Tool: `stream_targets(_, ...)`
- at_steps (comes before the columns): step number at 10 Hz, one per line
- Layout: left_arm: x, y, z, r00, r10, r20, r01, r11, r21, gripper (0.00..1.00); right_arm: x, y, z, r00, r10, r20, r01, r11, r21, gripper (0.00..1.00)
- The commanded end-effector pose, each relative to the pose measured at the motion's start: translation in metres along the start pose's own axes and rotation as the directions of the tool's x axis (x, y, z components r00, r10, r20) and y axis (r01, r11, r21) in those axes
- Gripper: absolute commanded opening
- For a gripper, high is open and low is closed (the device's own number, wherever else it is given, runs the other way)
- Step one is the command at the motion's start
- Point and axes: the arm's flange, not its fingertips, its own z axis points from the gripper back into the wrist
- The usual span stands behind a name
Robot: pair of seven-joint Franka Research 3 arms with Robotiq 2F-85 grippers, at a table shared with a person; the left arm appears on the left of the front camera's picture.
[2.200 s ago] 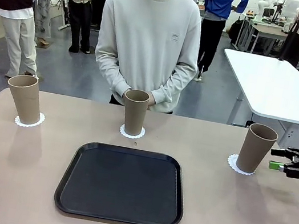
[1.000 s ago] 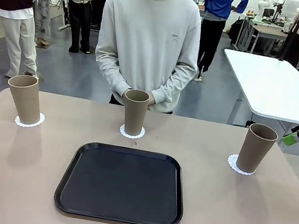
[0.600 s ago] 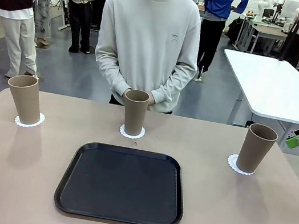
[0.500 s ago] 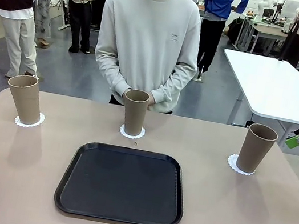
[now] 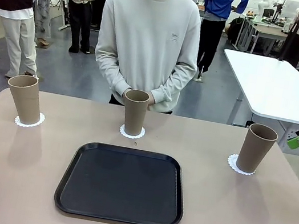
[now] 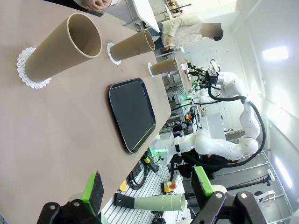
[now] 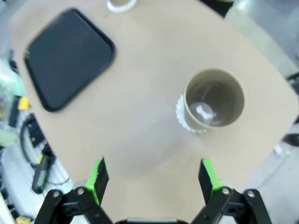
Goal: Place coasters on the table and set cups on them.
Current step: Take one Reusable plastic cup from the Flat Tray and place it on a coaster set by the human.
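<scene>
Three tall tan tapered tumblers sit upright on the beige tabletop (image 5: 17,170), each on its own small white lacy paper doily: left cup (image 5: 24,99) on left coaster (image 5: 29,122), middle cup (image 5: 135,112) on middle coaster (image 5: 132,133) right in front of the person (image 5: 149,42), right cup (image 5: 257,148) on right coaster (image 5: 241,165). The black rounded-square tray (image 5: 123,184) lies bare near my side, between the cups and me.

Right gripper (image 7: 154,176) is spread wide with nothing between the green pads, above the table and off to the side of the right cup, which I see from above. In the front view its green-tipped fingers (image 5: 295,142) show at the right edge, clear of that cup. Left gripper (image 6: 148,187) is also wide open and holding nothing, well apart from the left cup.

My read: placement looks done. For the step in hand I'd pull the right arm up and outward, keeping the fingers away from the tumbler's rim; those tall light cups would probably tip on a nudge. No reason to close either claw.
</scene>
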Motion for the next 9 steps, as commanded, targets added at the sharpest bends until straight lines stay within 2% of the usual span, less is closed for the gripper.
stream_targets(1, 0.000, -0.001, 0.002, 1.000, -0.002, 0.007, 0.002, 1.000, -0.002, 1.00, -0.015, 0.024, 0.027, 0.969, -0.059, -0.240, 0.031, 0.993, -0.118, 1.00)
stream_targets(3, 0.000, -0.001, 0.002, 1.000, -0.002, 0.007, 0.002, 1.000, -0.002, 1.00, -0.022, 0.045, 0.047, 0.899, -0.093, -0.429, 0.068, 0.995, -0.073, 1.00)
stream_targets(4, 0.000, -0.001, 0.002, 1.000, -0.002, 0.007, 0.002, 1.000, -0.002, 1.00, -0.023, 0.054, 0.050, 0.901, -0.081, -0.427, 0.079, 0.997, -0.022, 1.00)
stream_targets(5, 0.000, -0.001, 0.002, 1.000, -0.002, 0.007, 0.002, 1.000, -0.002, 1.00, -0.021, 0.059, 0.048, 0.945, -0.065, -0.321, 0.068, 0.998, -0.002, 1.00)
stream_targets(6, 0.000, -0.001, 0.002, 1.000, -0.002, 0.007, 0.002, 1.000, -0.002, 1.00, -0.033, 0.041, 0.044, 0.910, -0.103, -0.400, 0.070, 0.993, -0.096, 1.00)
stream_targets(7, 0.000, -0.001, 0.002, 1.000, -0.002, 0.007, 0.002, 1.000, -0.002, 1.00, -0.032, 0.054, 0.049, 0.911, -0.083, -0.404, 0.067, 0.996, -0.054, 1.00)
stream_targets(8, 0.000, -0.001, 0.002, 1.000, -0.002, 0.007, 0.002, 1.000, -0.002, 1.00, -0.054, 0.038, 0.059, 0.958, -0.163, -0.237, 0.173, 0.985, 0.022, 1.00)
stream_targets(9, 0.000, -0.001, 0.002, 1.000, -0.002, 0.007, 0.002, 1.000, -0.002, 1.00, -0.083, 0.019, 0.070, 0.923, -0.335, -0.187, 0.337, 0.941, -0.021, 1.00)
